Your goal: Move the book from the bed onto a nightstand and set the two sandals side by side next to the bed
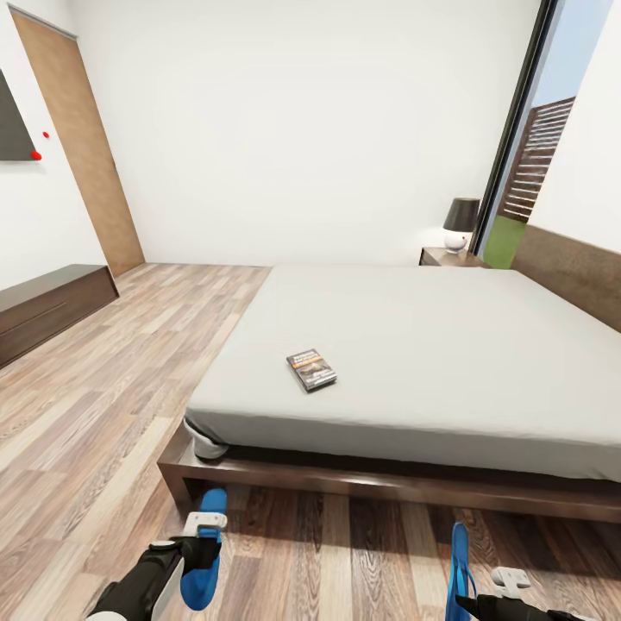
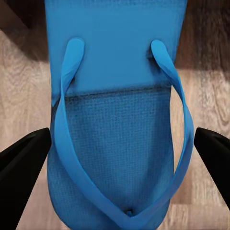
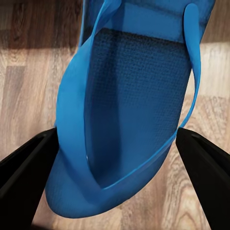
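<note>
The book (image 1: pixel 311 369) lies flat on the grey mattress of the bed (image 1: pixel 448 345), near its front left corner. The nightstand (image 1: pixel 448 256) stands at the bed's far side with a lamp on it. One blue sandal (image 1: pixel 213 502) (image 2: pixel 120 120) hangs level over the floor by the bed's corner, and my left gripper (image 1: pixel 203 545) (image 2: pixel 122 153) is shut on its sides. The other sandal (image 1: pixel 460 552) (image 3: pixel 129 110) is tipped on edge in front of the bed, gripped across its width by my right gripper (image 1: pixel 483 595) (image 3: pixel 117 143).
The dark wooden bed frame (image 1: pixel 345 483) juts out just ahead of both grippers. A long low dark cabinet (image 1: pixel 47 306) runs along the left wall, with a wooden door (image 1: pixel 82 147) beyond it. Wood-plank floor (image 1: pixel 112 397) lies open left of the bed.
</note>
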Motion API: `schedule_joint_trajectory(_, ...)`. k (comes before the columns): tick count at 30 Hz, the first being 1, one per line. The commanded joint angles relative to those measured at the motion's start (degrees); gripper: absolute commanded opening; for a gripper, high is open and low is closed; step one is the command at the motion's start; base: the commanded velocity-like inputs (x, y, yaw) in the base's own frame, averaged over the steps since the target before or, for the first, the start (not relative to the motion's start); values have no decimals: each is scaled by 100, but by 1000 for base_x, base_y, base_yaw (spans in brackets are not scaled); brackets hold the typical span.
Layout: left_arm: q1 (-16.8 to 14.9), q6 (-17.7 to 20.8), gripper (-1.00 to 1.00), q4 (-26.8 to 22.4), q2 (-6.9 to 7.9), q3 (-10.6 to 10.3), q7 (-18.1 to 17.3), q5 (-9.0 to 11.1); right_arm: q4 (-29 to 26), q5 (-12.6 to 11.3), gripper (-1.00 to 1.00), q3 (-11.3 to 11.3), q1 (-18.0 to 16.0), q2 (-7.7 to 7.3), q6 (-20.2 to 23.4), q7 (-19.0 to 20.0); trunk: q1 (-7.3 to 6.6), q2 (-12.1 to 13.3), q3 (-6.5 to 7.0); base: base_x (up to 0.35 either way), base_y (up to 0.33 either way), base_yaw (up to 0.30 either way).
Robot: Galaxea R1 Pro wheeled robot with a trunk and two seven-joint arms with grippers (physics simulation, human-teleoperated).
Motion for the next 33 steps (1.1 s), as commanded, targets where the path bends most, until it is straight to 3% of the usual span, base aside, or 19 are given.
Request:
schedule_joint_trajectory(1,-2,28,-100,-14,-13,9,-54,-66,1,-25,-100,-21,-3,-2,30,25,22,-44,-24,0,0,0)
schedule_joint_trajectory(8,-2,55,-100,-16,-147,-71,-59,-73,1,-24,-100,-21,-3,-1,31,25,175,-325,-149,0,0,0)
schedule_joint_trajectory(18,-6,189,-100,-16,-150,-85,-61,-75,1,-25,-100,-21,-3,-9,30,30,395,-726,-329,0,0,0)
schedule_joint_trajectory(22,-52,851,-100,-24,-137,-87,-68,-67,1,-25,-100,-21,-3,-9,39,34,483,-886,-401,0,0,0)
schedule_joint_trajectory(33,-72,839,-100,-24,-146,-87,-68,-66,1,-25,-100,-21,-3,-9,39,31,725,-1327,-598,0,0,0)
